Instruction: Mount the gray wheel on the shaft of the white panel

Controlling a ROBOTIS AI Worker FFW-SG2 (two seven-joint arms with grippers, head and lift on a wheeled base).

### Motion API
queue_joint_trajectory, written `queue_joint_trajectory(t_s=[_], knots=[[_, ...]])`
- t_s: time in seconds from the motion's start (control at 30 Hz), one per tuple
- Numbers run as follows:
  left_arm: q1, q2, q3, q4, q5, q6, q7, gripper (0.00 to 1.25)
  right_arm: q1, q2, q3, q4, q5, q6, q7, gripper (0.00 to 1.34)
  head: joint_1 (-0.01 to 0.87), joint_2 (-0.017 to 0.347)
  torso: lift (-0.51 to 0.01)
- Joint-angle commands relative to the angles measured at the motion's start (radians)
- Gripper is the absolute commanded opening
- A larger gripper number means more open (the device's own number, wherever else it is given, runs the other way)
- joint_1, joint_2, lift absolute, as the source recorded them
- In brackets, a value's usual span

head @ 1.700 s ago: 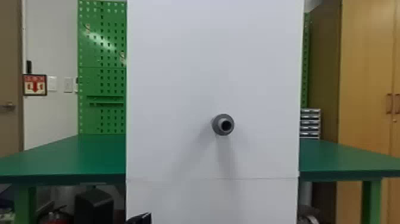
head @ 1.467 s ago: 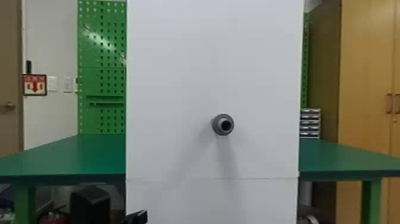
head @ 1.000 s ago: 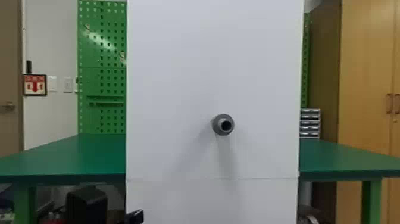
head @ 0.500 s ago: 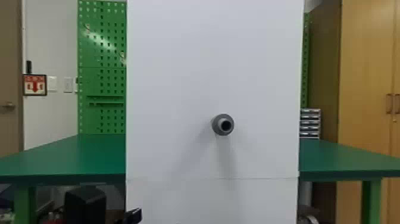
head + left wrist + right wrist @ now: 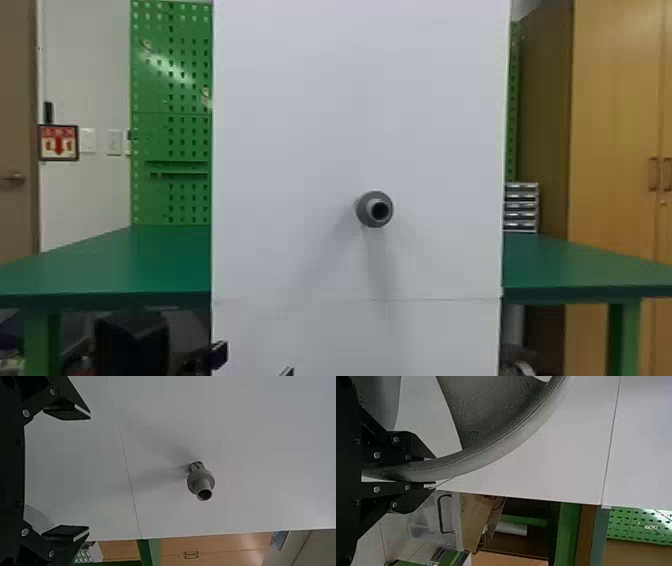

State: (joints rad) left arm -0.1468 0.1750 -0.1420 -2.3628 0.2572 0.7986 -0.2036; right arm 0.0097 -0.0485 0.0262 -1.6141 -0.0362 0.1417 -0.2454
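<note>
Low in the head view, my left gripper [image 5: 253, 362] stands open below and left of the gray shaft [image 5: 375, 209], which juts from the white panel [image 5: 320, 125]. From the left wrist view, the open left gripper [image 5: 85, 473] has nothing between its fingers, and the bare shaft [image 5: 201, 479] is some distance beyond them. Held by its rim, the gray wheel [image 5: 494, 453] is in my right gripper [image 5: 431, 472], whose two fingers close on either side of that rim. Part of the wheel is cut off by the right wrist view's edge; the white panel lies behind it.
Green tabletop [image 5: 105, 265] extends beside the panel, left and right. Behind are a green pegboard [image 5: 170, 110], small drawers [image 5: 521, 207] and a wooden cabinet [image 5: 615, 130]. In the right wrist view, a clear bin [image 5: 431, 518] and a cardboard box [image 5: 474, 522] are below the panel.
In the head view my left arm has shifted slightly left and its gripper slightly up, with a second fingertip now showing at the bottom edge. The shaft and panel have not moved.
</note>
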Motion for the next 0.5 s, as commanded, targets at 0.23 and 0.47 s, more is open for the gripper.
queue_joint_trajectory(t_s=[0.23,0.47], knots=[[0.003,0.000,-0.002,-0.003,-0.001,-0.004,0.010,0.99,-0.086,-0.031,0.034,-0.159,-0.028,0.243,0.032,0.10,0.038,-0.013,-0.500],[0.004,0.000,-0.002,-0.007,-0.004,-0.004,0.021,0.99,-0.122,-0.025,0.038,-0.256,-0.025,0.377,0.031,0.10,0.038,-0.013,-0.500]])
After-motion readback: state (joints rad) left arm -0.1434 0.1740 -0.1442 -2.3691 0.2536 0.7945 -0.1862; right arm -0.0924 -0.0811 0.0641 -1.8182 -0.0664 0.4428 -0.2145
